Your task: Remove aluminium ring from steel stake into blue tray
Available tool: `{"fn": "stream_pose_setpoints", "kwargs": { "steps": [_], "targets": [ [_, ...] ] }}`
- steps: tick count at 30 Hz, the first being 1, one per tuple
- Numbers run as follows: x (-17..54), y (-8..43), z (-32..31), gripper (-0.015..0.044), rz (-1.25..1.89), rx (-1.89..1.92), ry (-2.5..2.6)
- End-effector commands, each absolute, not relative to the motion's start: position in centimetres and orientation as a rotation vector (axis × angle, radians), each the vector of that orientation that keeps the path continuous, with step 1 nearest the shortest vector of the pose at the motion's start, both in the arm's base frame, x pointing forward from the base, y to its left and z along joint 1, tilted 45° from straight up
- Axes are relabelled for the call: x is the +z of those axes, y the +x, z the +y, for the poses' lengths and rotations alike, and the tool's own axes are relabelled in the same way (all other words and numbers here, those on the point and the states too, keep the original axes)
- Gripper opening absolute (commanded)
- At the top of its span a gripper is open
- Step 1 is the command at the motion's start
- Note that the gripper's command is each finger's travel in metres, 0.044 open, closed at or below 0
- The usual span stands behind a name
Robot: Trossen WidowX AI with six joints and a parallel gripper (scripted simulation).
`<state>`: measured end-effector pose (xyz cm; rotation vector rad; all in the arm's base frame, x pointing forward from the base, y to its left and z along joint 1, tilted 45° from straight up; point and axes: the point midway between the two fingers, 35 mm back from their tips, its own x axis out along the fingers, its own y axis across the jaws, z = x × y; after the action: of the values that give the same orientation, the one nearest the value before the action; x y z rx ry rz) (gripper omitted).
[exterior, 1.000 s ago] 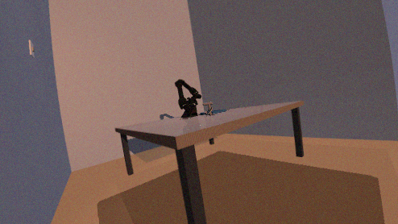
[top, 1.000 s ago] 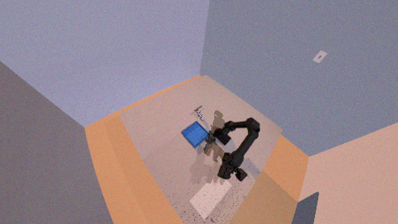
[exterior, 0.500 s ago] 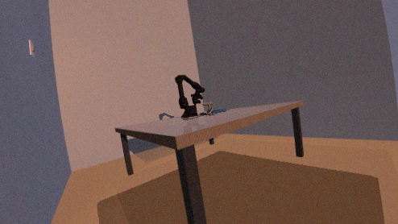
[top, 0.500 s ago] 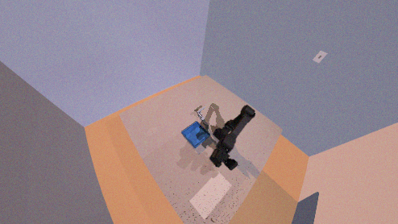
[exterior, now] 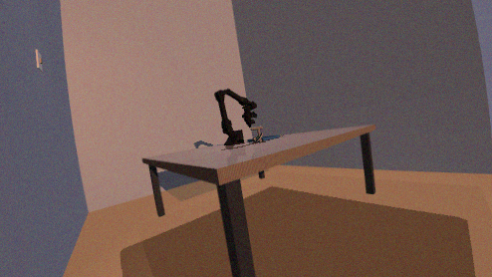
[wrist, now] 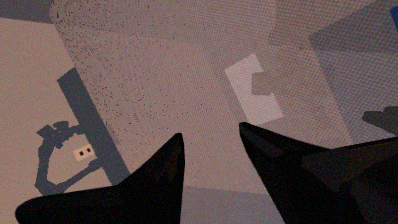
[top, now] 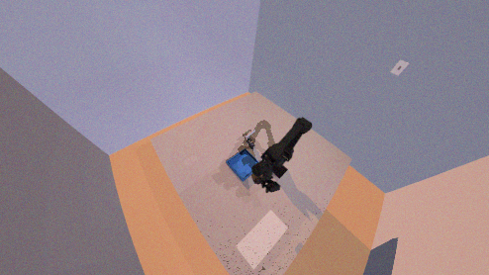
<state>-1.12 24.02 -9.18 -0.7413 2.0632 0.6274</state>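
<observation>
The steel stake (top: 247,137) (exterior: 259,135) with its cross-bar stands beside the blue tray (top: 239,168) (exterior: 272,137). The tray's edge also shows at the top right corner of the wrist view (wrist: 395,17). The ring is too small to make out for certain at the stake's foot, and neither stake nor ring shows in the wrist view. My gripper (top: 265,186) (exterior: 251,123) (wrist: 210,133) is partly open, with nothing between its fingertips. It is held above the table, higher than the cross-bar and clear of stake and tray.
The arm's base (top: 280,171) (exterior: 233,138) stands on the table (top: 198,148) (exterior: 299,141) near the tray. The upper arm (top: 292,138) (exterior: 222,110) rises above it. A bright patch of light (top: 261,239) (wrist: 252,95) lies on the table top. Shadows of the arm cross the table.
</observation>
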Motion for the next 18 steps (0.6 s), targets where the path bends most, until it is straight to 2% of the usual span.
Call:
{"fn": "stream_pose_setpoints", "kwargs": {
  "steps": [1, 18],
  "targets": [
    [-9.0, 1.6, 23.3, 0.02, 1.975, 0.595, -0.725],
    [-7.1, 13.9, 17.1, 0.02, 1.585, 0.299, -0.646]
  ]
}}
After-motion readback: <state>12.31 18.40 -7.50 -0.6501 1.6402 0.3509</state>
